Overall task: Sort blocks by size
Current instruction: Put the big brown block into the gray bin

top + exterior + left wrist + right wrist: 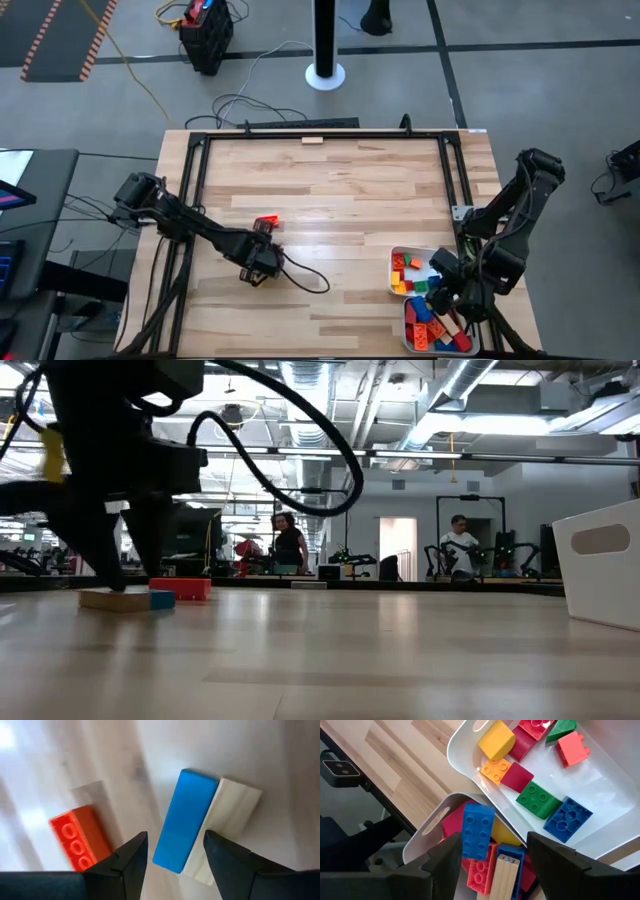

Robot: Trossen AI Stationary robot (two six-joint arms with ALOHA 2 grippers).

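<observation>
On the table's left half a blue block [185, 820] and a tan wooden block [230, 820] lie side by side, with a long red brick [80, 840] flat beside them. My left gripper [175, 855] is open and points down just over them. Its fingers straddle the blue block's near end, and one finger is over the wooden block. My right gripper [492, 865] hovers open over two white trays. One tray [620, 785] holds short bricks. The other tray [427, 830] holds long ones, among them a blue brick [477, 830] and a wooden block [502, 875].
A black rail frame [195, 190] borders the tabletop. A cable [305, 278] loops above the table beside my left gripper [262, 265]. A small tan block [313, 141] lies at the far edge. The trays [397, 258] sit at the near right. People stand in the room behind.
</observation>
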